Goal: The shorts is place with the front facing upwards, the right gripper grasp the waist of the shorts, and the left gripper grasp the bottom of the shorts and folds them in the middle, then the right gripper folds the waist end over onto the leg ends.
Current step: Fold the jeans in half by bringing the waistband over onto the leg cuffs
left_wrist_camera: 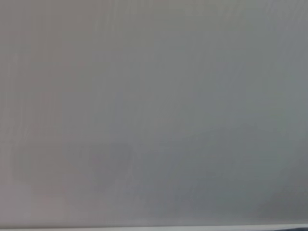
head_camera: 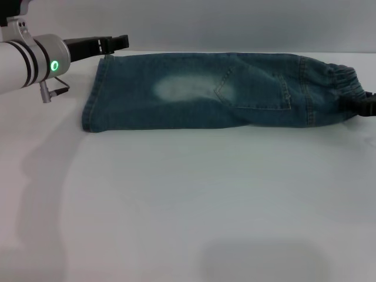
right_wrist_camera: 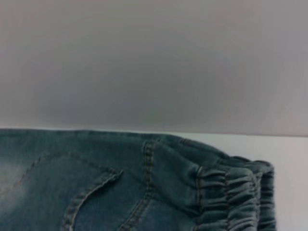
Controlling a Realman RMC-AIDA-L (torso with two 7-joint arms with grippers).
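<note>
Folded shorts [head_camera: 235,91] — no readable writing

Shorts [head_camera: 200,91]: matt woven denim cloth, faded patch, raised stitching; waist [right_wrist_camera: 236,192] gathered, ribbed. Counter [head_camera: 188,205]: smooth matt white. Left gripper [head_camera: 111,42]: matt black fingers, brushed silver metal-looking cuff.

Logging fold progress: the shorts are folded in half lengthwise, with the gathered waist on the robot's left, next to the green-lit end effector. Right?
Not quite. The head view shows the shorts folded lengthwise, but the gathered waist lies on the robot's right, by the right end effector. The green-lit left end effector is at the leg ends.
</note>
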